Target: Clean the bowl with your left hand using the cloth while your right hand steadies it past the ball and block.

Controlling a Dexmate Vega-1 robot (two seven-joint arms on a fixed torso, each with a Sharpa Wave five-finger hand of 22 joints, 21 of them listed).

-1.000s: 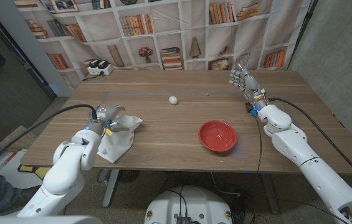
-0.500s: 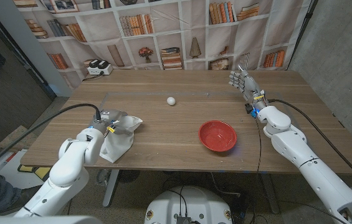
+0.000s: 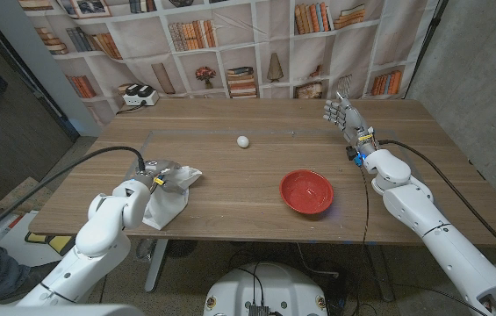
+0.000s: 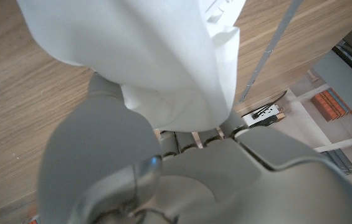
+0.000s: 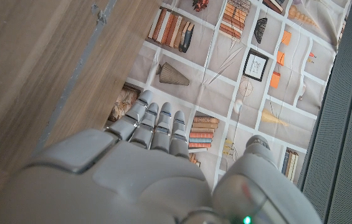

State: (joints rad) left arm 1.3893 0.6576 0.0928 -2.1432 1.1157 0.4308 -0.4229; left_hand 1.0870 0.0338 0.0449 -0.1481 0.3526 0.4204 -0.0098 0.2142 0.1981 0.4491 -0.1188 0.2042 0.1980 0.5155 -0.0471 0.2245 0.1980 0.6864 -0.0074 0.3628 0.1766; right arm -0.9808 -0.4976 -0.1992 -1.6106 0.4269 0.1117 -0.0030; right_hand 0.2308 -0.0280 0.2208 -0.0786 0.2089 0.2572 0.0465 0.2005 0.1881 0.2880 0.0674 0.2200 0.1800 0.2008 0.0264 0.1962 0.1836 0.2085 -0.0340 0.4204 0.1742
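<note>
The red bowl (image 3: 306, 191) stands empty on the wooden table, right of centre and near the front edge. A small white ball (image 3: 243, 140) lies farther back, near the middle. The white cloth (image 3: 168, 198) is bunched at the front left, with one end just short of the table's edge. My left hand (image 3: 154, 174) grips the cloth's top. In the left wrist view the cloth (image 4: 157, 56) is bunched beyond that hand (image 4: 119, 162) and its fingers partly show. My right hand (image 3: 342, 116) is raised at the far right, behind the bowl, fingers straight and holding nothing. Those fingers (image 5: 157, 124) lie side by side.
A black and white device (image 3: 139, 95) sits at the table's back left corner. A printed bookshelf backdrop (image 3: 230, 44) hangs behind the table. Bare wood (image 3: 230, 189) lies between cloth and bowl. Black cables trail from both arms.
My left hand has lowered toward the table, and the cloth has hardly moved. The right hand, bowl and ball have stayed put.
</note>
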